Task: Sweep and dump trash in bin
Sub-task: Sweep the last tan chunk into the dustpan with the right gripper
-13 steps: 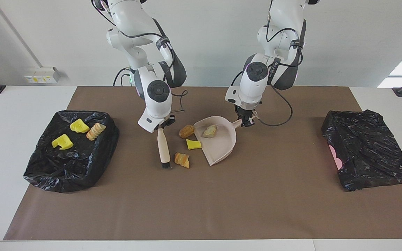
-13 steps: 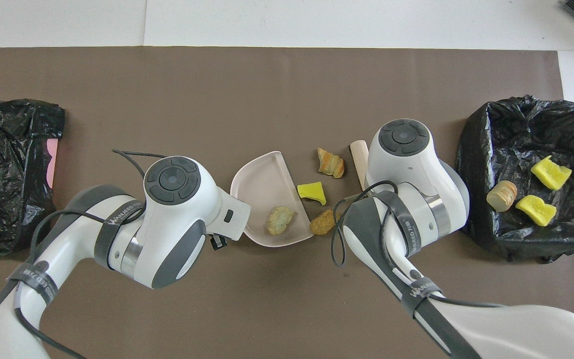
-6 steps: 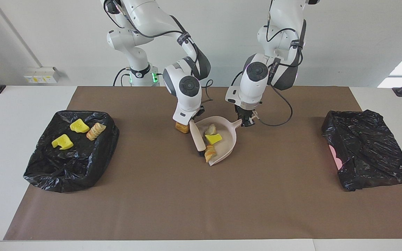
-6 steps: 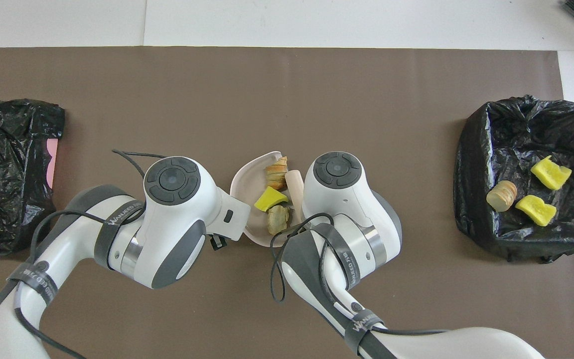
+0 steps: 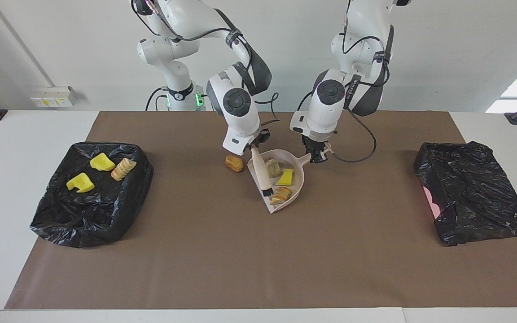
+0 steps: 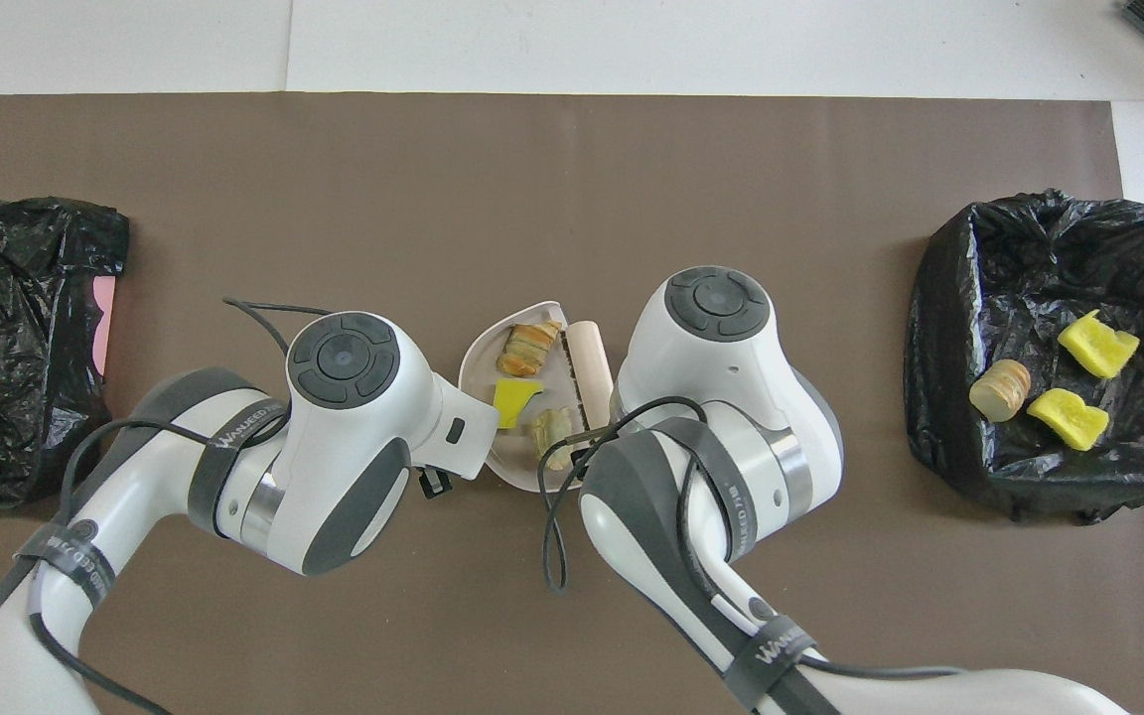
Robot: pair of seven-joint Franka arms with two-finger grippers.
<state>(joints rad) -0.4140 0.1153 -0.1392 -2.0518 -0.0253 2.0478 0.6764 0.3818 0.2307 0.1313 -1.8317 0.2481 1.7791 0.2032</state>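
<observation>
My left gripper is shut on the handle of the beige dustpan, which rests on the brown mat. My right gripper is shut on the brush, whose bristles stand at the pan's open edge. Three pieces of trash lie in the pan: a grey-tan chunk, a yellow wedge and a striped bread chunk. One tan chunk lies on the mat beside the pan, toward the right arm's end. The black-lined bin at that end holds two yellow wedges and a bread chunk.
A second black bag with a pink patch lies at the left arm's end of the table. In the overhead view both wrists cover the grippers and the dustpan shows between them. Cables hang from both wrists.
My right arm swept the brush toward the dustpan, pushing the yellow wedge and the striped chunk into it. One tan chunk stayed on the mat. The left arm held still.
</observation>
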